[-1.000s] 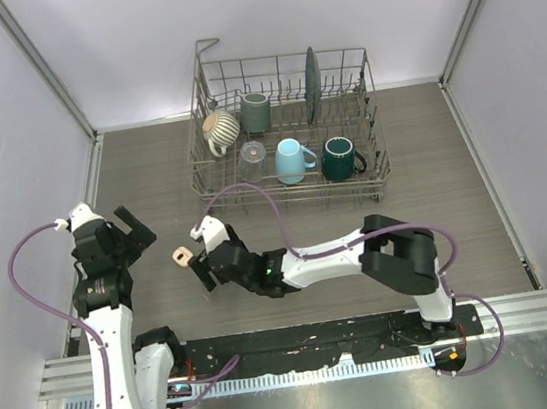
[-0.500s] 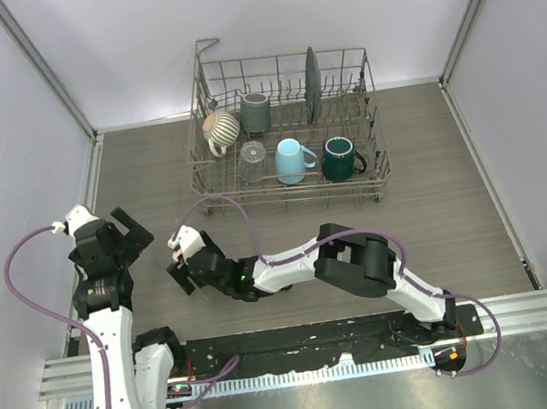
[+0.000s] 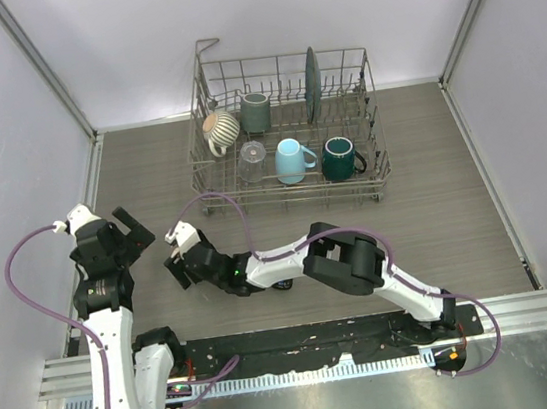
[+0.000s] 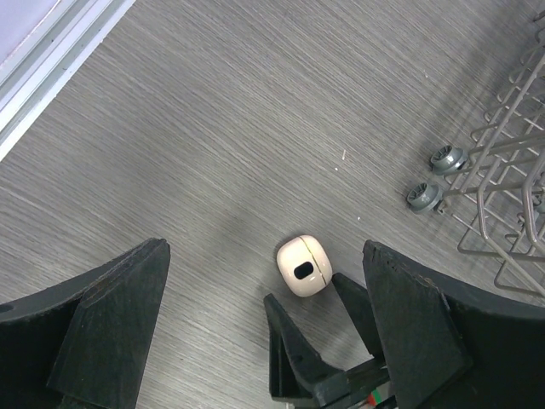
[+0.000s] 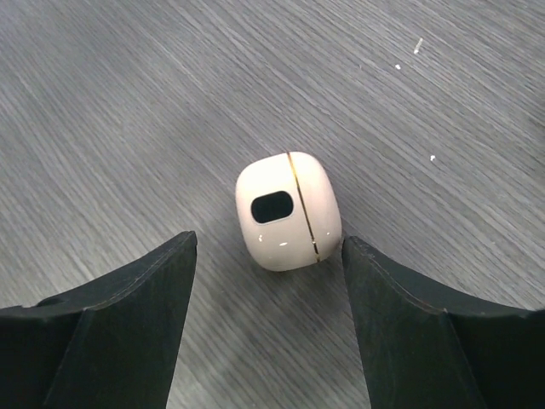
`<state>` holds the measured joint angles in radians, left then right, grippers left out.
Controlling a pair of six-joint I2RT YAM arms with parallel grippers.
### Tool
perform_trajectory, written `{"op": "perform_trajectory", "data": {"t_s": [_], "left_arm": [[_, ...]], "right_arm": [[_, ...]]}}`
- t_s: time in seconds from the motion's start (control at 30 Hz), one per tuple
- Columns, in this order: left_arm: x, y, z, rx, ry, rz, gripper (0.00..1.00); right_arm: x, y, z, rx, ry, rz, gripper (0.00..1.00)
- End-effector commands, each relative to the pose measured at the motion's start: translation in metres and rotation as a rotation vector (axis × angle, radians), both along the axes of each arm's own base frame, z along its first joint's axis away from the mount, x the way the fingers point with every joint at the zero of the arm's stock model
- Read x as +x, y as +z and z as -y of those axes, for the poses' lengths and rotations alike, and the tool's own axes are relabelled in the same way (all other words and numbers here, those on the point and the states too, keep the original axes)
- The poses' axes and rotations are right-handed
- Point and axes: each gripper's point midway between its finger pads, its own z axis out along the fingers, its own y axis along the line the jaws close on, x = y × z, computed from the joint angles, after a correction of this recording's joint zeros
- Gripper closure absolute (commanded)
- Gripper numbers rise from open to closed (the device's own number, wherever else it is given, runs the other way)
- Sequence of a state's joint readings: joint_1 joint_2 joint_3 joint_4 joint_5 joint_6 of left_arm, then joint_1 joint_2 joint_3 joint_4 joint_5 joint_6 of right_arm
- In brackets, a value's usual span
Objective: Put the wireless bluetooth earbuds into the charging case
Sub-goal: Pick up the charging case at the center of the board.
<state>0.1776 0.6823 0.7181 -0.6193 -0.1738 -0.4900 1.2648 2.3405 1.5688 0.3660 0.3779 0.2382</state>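
Black fingers (image 5: 111, 332) of the right gripper (image 5: 266, 241) stand well apart, low over the table (image 5: 102, 102), with nothing in their grasp. The cream case (image 5: 288, 211) lies between their tips. Its right side is just beside one tip, and I cannot tell whether they touch. The case is shut, with a thin gold seam round it and a dark oval on its upper face. It rests on the table off the front left corner of the rack (image 3: 292, 195), on the arms' side of it. From above, the gripper hides it.

The left gripper (image 4: 264, 247) sits farther left of the rack, jaws spread wide and empty, pointed toward the case.

Two small grey wheels (image 4: 434, 177) show under the rack's near corner. Inside the wire rack are a blue mug (image 3: 291, 160), a green mug (image 3: 340, 158), a grey mug (image 3: 255, 112), a striped mug (image 3: 220, 129), a clear glass (image 3: 253, 152) and a plate (image 3: 311, 83) standing on edge.
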Motion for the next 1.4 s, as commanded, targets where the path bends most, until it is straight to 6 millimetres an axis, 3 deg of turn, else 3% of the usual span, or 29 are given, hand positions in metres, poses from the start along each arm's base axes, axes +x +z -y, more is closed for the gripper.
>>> {"op": "perform_trajectory", "data": {"t_s": [0.0, 0.4, 0.93, 0.97, 1.1, 1.37], "left_arm": [[0.005, 0.023, 0.000, 0.012, -0.003, 0.067, 0.00], [0.007, 0.022, 0.003, 0.004, -0.021, 0.070, 0.00], [0.008, 0.021, 0.005, -0.002, -0.030, 0.069, 0.00], [0.009, 0.022, 0.005, -0.002, -0.030, 0.071, 0.00], [0.009, 0.021, 0.006, -0.004, -0.036, 0.071, 0.00], [0.009, 0.021, 0.005, -0.004, -0.034, 0.071, 0.00]], "right_arm": [[0.005, 0.008, -0.009, 0.042, -0.004, -0.005, 0.27], [-0.003, -0.010, -0.004, -0.028, 0.065, 0.011, 0.24], [-0.010, -0.027, -0.001, -0.083, 0.139, 0.036, 0.41], [-0.010, -0.029, 0.001, -0.089, 0.137, 0.036, 0.39], [-0.006, -0.029, 0.003, -0.097, 0.117, 0.048, 0.18], [0.004, -0.032, 0.001, -0.124, 0.124, 0.080, 0.13]]}}
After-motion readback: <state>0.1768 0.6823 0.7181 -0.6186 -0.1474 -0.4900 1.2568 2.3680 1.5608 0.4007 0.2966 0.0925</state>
